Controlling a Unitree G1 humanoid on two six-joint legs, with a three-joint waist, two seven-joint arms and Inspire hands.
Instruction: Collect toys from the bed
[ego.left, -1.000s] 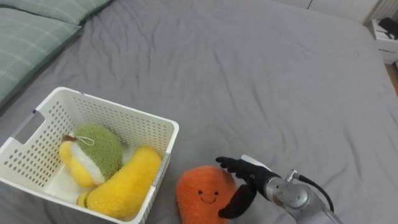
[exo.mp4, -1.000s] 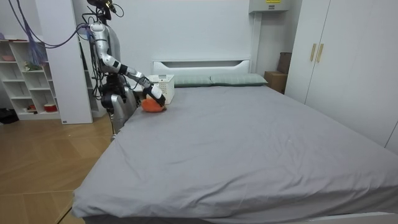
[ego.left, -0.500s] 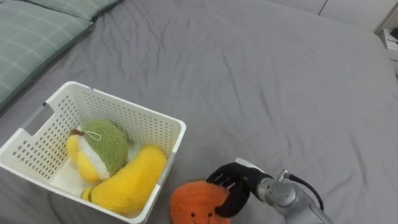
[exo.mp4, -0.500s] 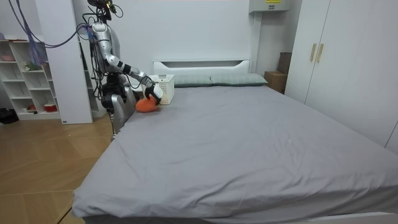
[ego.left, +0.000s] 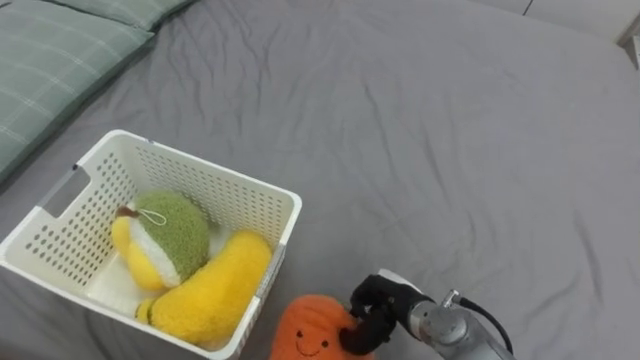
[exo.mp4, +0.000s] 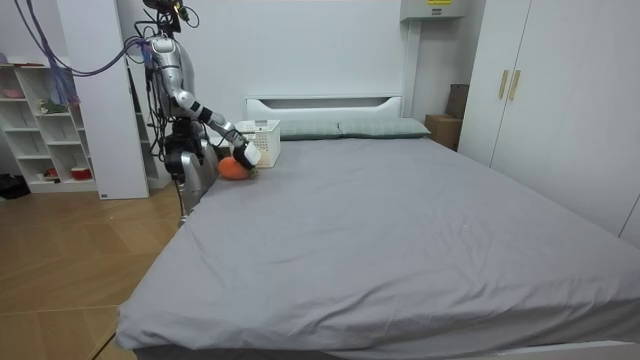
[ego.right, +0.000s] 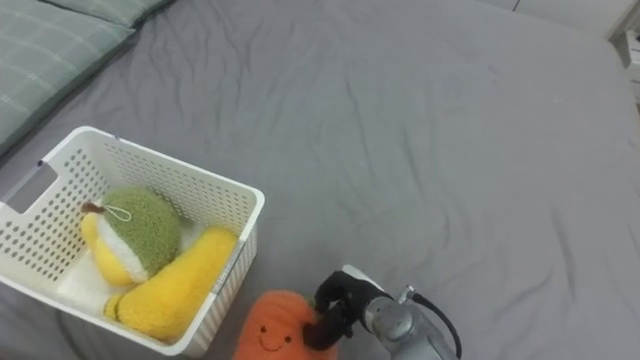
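The orange plush toy (ego.left: 310, 330) is seen on the grey bed (ego.left: 460, 150) just past the near right corner of the white basket (ego.left: 210, 167), close to it but apart from its wall. The toy's side turned away from the basket is pressed into the right hand (ego.left: 378, 300). The dark fingers (ego.left: 357, 336) are curled tightly together and clamped on that side of the toy, with the thumb in view on its front. Whether the toy is raised off the sheet cannot be told.

Inside the basket a green and yellow round plush (ego.left: 165, 238) is lodged near the middle, and a long yellow plush (ego.left: 212, 288) is leaned against the wall nearest the orange toy. Beyond the basket's far left corner a green checked pillow (ego.left: 50, 60) is laid.

A second ago the fingers were spread apart beside the toy, only touching it. Half a second ago they were draped over its top. Now they are closed on it. In the room view the toy (exo.mp4: 232, 168) has been drawn away from the basket (exo.mp4: 262, 140) towards the bed's edge, where the robot stands.
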